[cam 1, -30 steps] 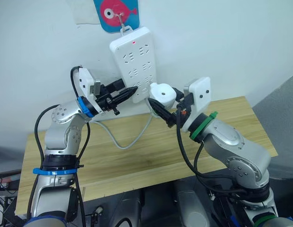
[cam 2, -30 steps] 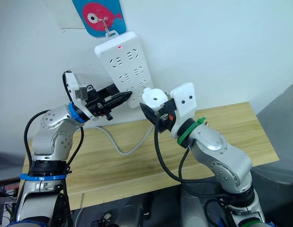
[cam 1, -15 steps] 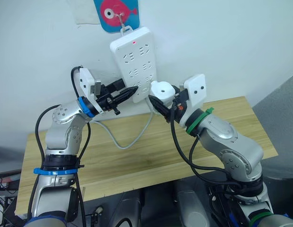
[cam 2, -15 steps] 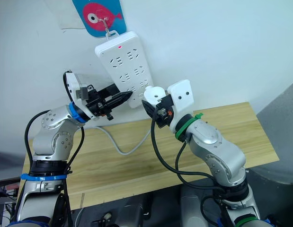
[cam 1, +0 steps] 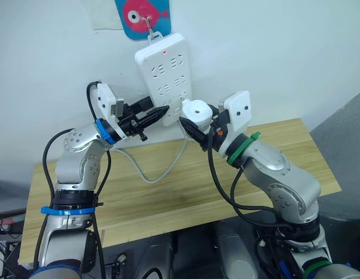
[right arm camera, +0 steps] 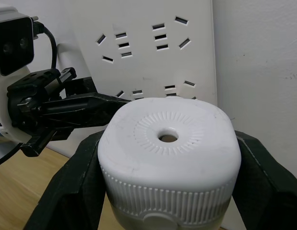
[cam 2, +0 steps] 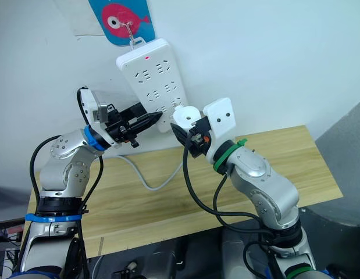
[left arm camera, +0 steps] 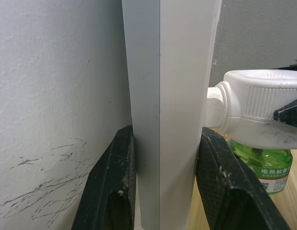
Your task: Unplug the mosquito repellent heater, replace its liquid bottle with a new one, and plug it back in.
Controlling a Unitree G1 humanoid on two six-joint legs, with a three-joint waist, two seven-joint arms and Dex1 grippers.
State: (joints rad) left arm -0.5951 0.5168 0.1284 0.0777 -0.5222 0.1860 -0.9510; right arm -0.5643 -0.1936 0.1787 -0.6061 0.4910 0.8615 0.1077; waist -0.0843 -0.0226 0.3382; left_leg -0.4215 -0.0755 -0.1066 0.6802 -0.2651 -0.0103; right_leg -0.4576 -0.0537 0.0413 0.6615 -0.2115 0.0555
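The mosquito repellent heater [cam 1: 196, 110], a white rounded unit with a round hole on top [right arm camera: 168, 138], is held against the lower right of the hanging white power strip [cam 1: 164, 67]. My right gripper [cam 1: 197, 123] is shut on it, one black finger on each side. In the left wrist view the heater [left arm camera: 263, 112] touches the strip's face, and the green liquid bottle [left arm camera: 264, 162] hangs under it. My left gripper [cam 1: 162, 112] is shut on the strip's lower edge [left arm camera: 172, 96], a finger on each side.
The strip hangs from a hook on the white wall, below a blue poster [cam 1: 142, 14] with a pink fish. Its grey cable [cam 1: 162, 168] loops down onto the wooden table [cam 1: 168, 192] beneath both arms.
My right arm has carried the heater a little to the left, closer to the strip's face. The left gripper and the strip have stayed put.
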